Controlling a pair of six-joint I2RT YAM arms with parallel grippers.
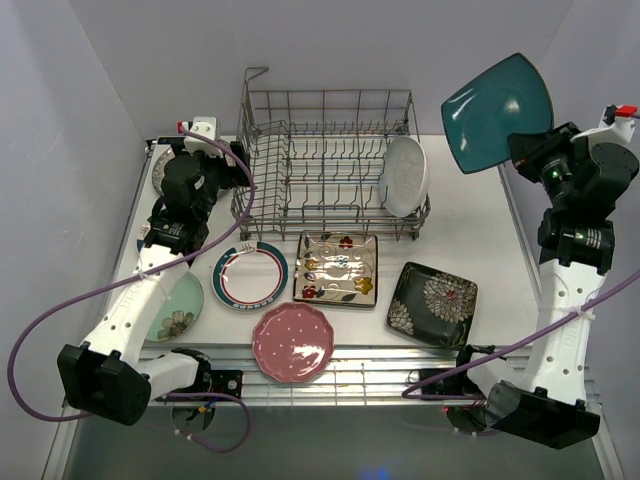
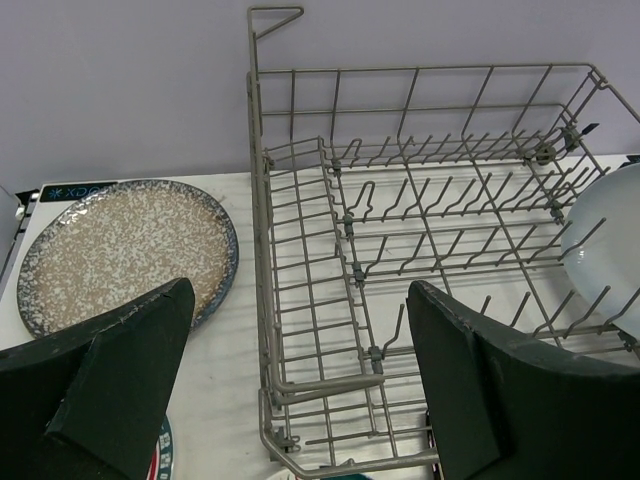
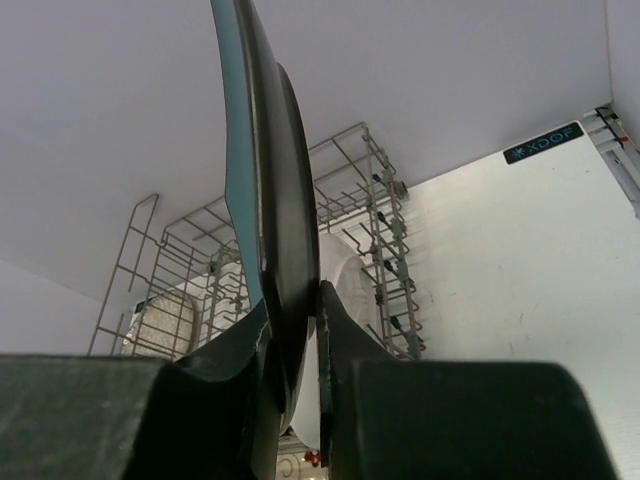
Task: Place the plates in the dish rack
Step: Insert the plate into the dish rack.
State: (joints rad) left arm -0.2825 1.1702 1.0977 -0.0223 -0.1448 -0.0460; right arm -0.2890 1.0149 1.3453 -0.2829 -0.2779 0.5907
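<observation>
Speckled plate (image 2: 120, 250) partly hidden by spread left gripper (image 2: 300, 300); glossy teal plate (image 1: 498, 110) pinched edge-on by right gripper (image 3: 295, 320).

robot lab booth: blank pale walls (image 1: 80, 90) around a white table (image 1: 475, 225)

Overhead, the left arm (image 1: 140, 300) covers most of the speckled plate (image 1: 158, 172) at far left and part of the pale green plate (image 1: 188, 300). The left wrist view cuts the white plate (image 2: 612, 240) at its right edge; the right wrist view cuts the teal plate (image 3: 262, 170) at the top.
</observation>
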